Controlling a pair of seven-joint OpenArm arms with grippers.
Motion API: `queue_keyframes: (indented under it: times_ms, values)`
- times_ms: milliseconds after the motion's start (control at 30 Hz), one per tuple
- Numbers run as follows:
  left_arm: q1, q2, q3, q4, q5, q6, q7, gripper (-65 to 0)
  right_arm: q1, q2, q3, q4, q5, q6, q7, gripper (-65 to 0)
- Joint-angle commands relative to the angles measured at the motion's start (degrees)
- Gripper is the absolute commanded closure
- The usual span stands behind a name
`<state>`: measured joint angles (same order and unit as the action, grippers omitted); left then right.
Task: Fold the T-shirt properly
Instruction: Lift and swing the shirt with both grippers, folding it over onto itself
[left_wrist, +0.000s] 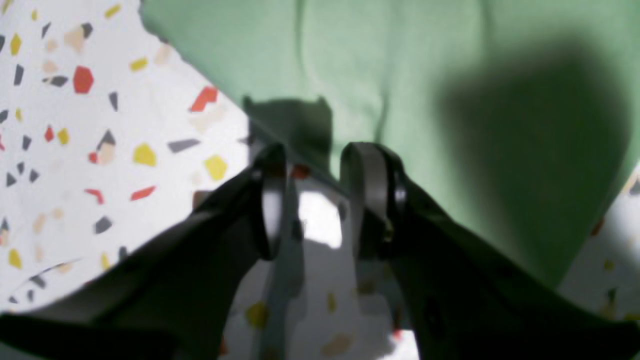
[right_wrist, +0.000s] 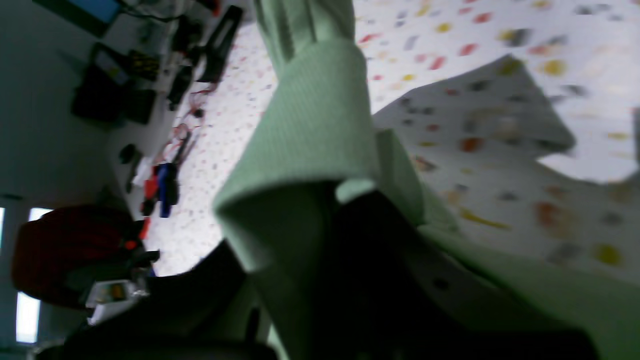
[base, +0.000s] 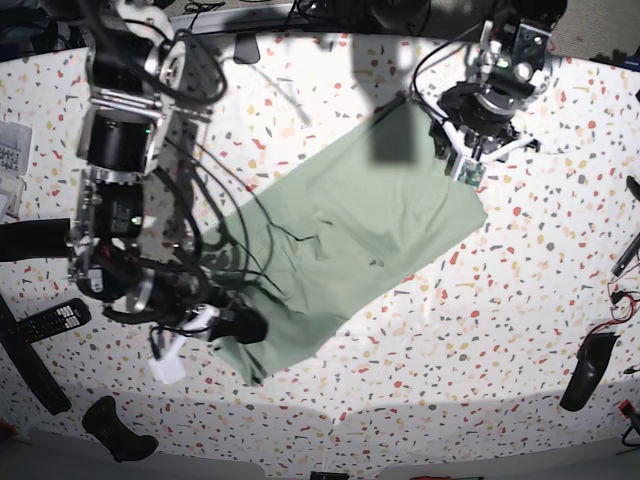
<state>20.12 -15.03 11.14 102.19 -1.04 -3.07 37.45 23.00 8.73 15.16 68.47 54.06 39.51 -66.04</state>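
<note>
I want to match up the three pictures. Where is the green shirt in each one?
Left wrist: the shirt fills the top and right, just past the open left pincer.
Right wrist: a cuffed fold hangs down the middle, bunched over the shut right pincer.
Base: it lies spread diagonally across the middle, from upper right to lower left.
Shared landmark: the white speckled table shows in all three.

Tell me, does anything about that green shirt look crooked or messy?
Yes. The T-shirt lies slanted across the speckled table, with wrinkles bunched near its middle. One end is lifted and crumpled in the shut right gripper. The left gripper hovers open at the opposite edge, holding nothing.
</note>
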Motion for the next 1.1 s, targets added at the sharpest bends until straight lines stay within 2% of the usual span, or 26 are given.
queue_keyframes:
  times_ms: [0,267,467,633,767,1067]
  values:
    - [-0.5,0.7,-0.2,0.2,0.6,-0.3,-0.7,-19.6,1.9,-0.5,0.2,1.2,1.9,0.5,1.0,0.0]
    - [-3.2,4.7,-0.2,0.2,1.0,-3.0,-0.9,-19.6,1.9,-7.8,0.2,1.2,1.7,0.5,1.0,0.0]
    - [-4.8,4.9,-0.2,0.2,1.0,-3.0,-1.5,-19.6,1.9,-12.9,-0.9,1.2,0.9,0.5,1.0,0.0]
    - [-5.0,4.8,-0.2,0.2,1.0,-3.0,-2.4,-19.6,1.9,-15.9,-6.4,1.2,-4.3,0.5,1.0,0.0]
    - [-5.0,4.8,-0.2,0.2,1.0,-3.0,-2.8,-19.6,1.6,-17.7,-11.9,1.2,-5.1,0.3,1.0,0.0]
    - [-5.0,4.8,-0.2,0.2,1.0,-3.0,-2.8,-19.6,1.2,-17.7,-23.6,1.2,-5.0,-2.6,1.0,0.0]
